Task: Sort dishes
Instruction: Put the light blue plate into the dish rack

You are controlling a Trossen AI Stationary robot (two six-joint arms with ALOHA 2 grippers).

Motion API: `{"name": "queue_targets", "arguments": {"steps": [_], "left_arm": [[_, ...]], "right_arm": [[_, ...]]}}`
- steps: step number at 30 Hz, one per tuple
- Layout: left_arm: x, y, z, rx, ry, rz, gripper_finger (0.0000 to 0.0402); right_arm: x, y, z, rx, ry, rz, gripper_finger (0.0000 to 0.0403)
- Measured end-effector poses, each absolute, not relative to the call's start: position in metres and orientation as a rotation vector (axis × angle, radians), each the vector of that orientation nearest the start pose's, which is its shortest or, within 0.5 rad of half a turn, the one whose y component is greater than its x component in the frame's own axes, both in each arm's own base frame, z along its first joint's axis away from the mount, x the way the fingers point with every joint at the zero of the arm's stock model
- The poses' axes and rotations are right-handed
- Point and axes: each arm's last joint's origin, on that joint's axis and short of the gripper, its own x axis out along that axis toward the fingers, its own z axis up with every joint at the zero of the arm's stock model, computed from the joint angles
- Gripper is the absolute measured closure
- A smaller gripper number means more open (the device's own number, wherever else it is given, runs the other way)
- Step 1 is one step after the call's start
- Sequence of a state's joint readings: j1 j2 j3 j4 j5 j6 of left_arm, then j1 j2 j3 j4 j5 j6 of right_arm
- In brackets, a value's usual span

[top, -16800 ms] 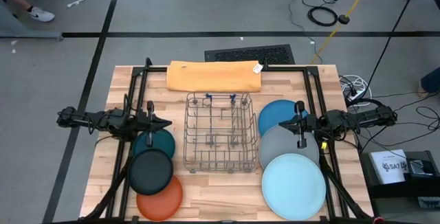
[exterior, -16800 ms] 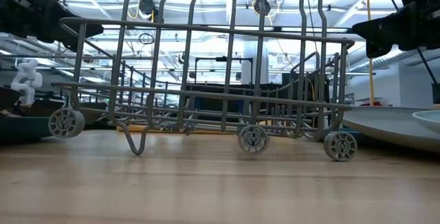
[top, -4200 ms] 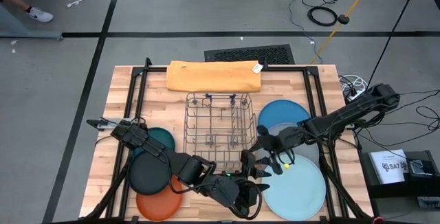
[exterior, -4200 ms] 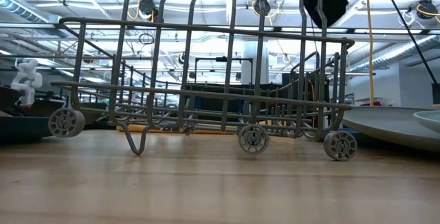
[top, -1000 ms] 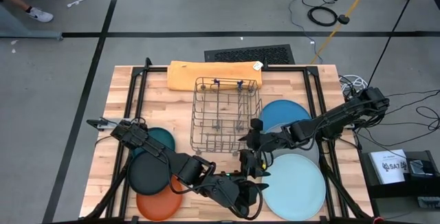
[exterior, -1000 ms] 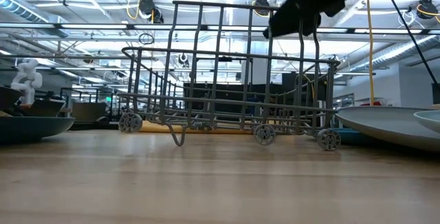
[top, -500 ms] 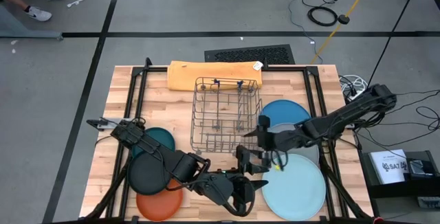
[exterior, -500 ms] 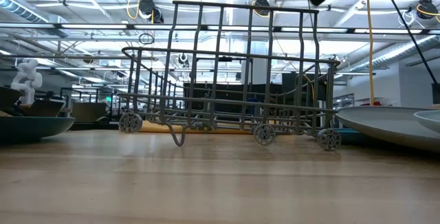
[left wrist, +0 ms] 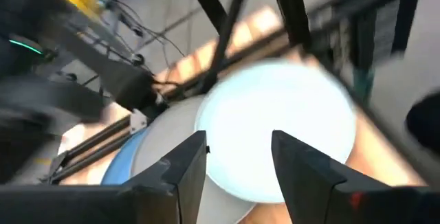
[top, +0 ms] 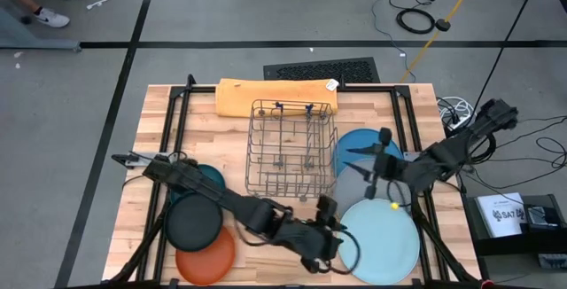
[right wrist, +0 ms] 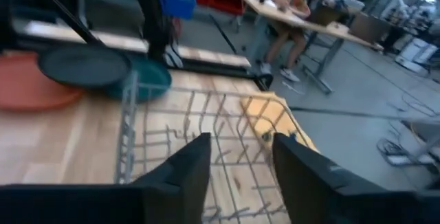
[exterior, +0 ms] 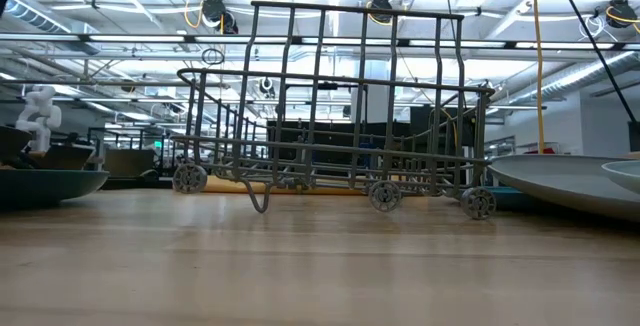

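Since a second ago the right gripper (top: 379, 159) has pulled back from the metal wire rack (top: 291, 150) to centre-right of the high view, over the grey round plate (top: 357, 187); its fingers stand apart, holding nothing. Lower centre, the left gripper (top: 328, 215) now reaches the large light blue round plate (top: 386, 242), fingers (left wrist: 184, 170) parted and empty. Beyond lies the medium blue plate (top: 356, 144). At lower left sit the orange plate (top: 209, 257), black plate (top: 195, 223) and dark teal plate (top: 209, 181).
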State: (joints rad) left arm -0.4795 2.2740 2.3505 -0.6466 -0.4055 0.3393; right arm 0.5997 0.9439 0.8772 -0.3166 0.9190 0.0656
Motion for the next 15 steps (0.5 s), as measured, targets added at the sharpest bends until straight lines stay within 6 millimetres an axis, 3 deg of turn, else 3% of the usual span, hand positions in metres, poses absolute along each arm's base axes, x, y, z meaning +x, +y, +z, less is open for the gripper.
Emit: {"name": "queue_targets", "arguments": {"steps": [4,10,15], "left_arm": [[0.481,-0.22,0.275,0.79,0.638,-0.227,0.0236],[0.5,-0.213,0.207,1.03,0.789,-0.335,0.0236],[0.505,-0.221,0.194,1.114,0.733,-0.391,0.0236]], "right_arm": [[0.158,0.089,0.338,-0.169,0.226,-0.285,0.0284],[0.15,0.09,0.344,-0.187,0.196,-0.245,0.0267],[0.147,0.089,0.347,-0.19,0.181,-0.243,0.0246]]}}
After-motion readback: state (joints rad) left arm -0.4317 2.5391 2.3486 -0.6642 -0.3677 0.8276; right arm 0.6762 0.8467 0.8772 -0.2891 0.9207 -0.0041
